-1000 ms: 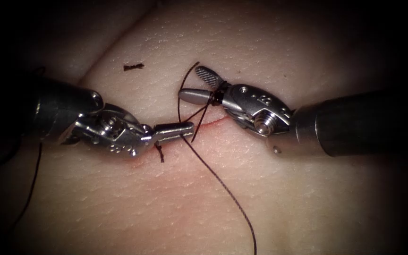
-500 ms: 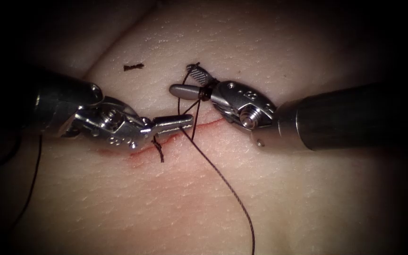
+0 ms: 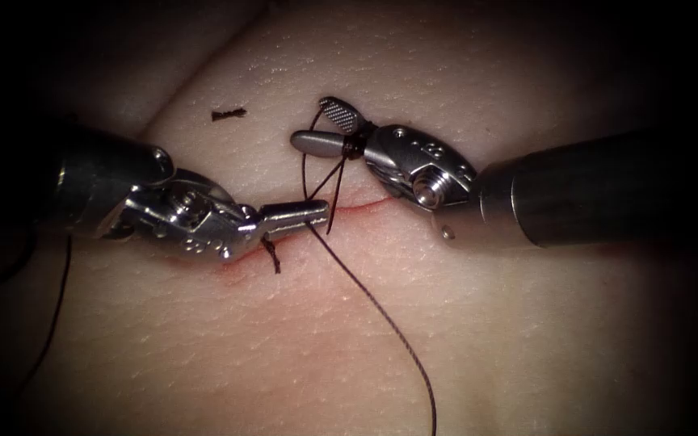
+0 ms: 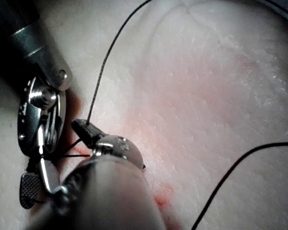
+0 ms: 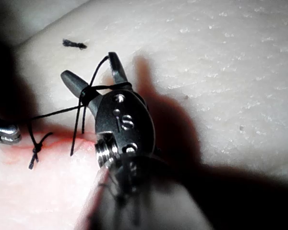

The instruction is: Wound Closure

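The cut (image 3: 359,208) runs as a thin red line across the tissue (image 3: 462,323). My left tool (image 3: 321,212) lies over the cut with its jaws shut on the dark thread (image 3: 365,295), which trails toward the near edge. Just beyond the cut, the right tool (image 3: 309,123) has its jaws open, with the thread looped around their base and nothing gripped. A tied stitch (image 3: 272,254) with short ends sits under the left tool. In the right wrist view the loop (image 5: 89,91) wraps the open right tool (image 5: 93,72). The left wrist view shows the left tool (image 4: 86,132) clamping the thread.
A short cut scrap of thread (image 3: 228,114) lies on the tissue on the far left side. Red fluid (image 3: 232,270) stains the cut near the stitch. Another strand of thread (image 3: 54,311) hangs by the left shaft.
The right tool has shifted left and slightly away from the cut, with the thread loop still around its open jaws. The left tool has kept its hold and barely moved.
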You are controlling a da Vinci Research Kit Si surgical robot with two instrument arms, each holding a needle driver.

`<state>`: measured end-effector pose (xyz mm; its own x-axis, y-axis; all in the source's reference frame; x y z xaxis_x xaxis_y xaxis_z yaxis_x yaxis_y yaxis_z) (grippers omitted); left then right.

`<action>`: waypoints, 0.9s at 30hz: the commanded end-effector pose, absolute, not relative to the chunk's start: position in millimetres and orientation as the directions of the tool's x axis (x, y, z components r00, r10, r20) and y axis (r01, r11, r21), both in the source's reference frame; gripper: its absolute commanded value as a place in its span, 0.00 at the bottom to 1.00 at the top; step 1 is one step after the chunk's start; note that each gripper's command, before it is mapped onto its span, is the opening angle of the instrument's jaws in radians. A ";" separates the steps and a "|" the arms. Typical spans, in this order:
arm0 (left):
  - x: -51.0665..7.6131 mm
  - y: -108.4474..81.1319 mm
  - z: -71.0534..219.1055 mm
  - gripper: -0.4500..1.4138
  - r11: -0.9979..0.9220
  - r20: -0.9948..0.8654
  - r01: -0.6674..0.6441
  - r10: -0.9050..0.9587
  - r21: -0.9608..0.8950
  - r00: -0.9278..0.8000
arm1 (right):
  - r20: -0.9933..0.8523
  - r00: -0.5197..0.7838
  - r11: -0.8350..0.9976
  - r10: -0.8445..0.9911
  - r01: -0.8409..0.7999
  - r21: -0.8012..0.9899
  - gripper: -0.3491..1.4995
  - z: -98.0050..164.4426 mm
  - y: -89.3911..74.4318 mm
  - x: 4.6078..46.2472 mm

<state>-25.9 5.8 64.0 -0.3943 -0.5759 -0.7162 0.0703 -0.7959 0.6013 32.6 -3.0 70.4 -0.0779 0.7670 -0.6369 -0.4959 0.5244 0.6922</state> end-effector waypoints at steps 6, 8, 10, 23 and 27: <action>-26.2 5.4 64.5 0.00 -0.797 -0.716 0.072 -0.574 0.599 -0.397 | -0.658 -0.067 0.553 0.750 -0.481 0.680 0.00 71.2 -3.8 34.0; -26.1 5.3 64.5 0.00 -0.797 -0.714 0.073 -0.573 0.599 -0.402 | -0.672 -0.059 0.572 0.739 -0.473 0.670 0.00 71.3 -4.0 34.1; -25.9 5.3 64.5 0.00 -0.797 -0.713 0.073 -0.573 0.599 -0.405 | -0.685 -0.050 0.586 0.727 -0.475 0.657 0.00 71.3 -4.3 34.2; -23.1 5.9 64.7 0.00 -0.828 -0.728 0.061 -0.523 0.557 -0.443 | -0.800 0.019 0.716 0.599 -0.461 0.525 0.00 69.9 -6.9 33.9; -21.1 7.7 64.7 0.00 -0.847 -0.741 0.036 -0.484 0.531 -0.465 | -0.834 0.031 0.752 0.551 -0.452 0.480 0.00 69.0 -8.3 33.5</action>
<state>-20.0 8.6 64.1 -0.4752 -0.4723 -0.7423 0.0283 -0.8515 0.5236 33.0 -7.7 68.5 0.0328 0.5444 -0.8382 -0.4532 0.7556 0.4730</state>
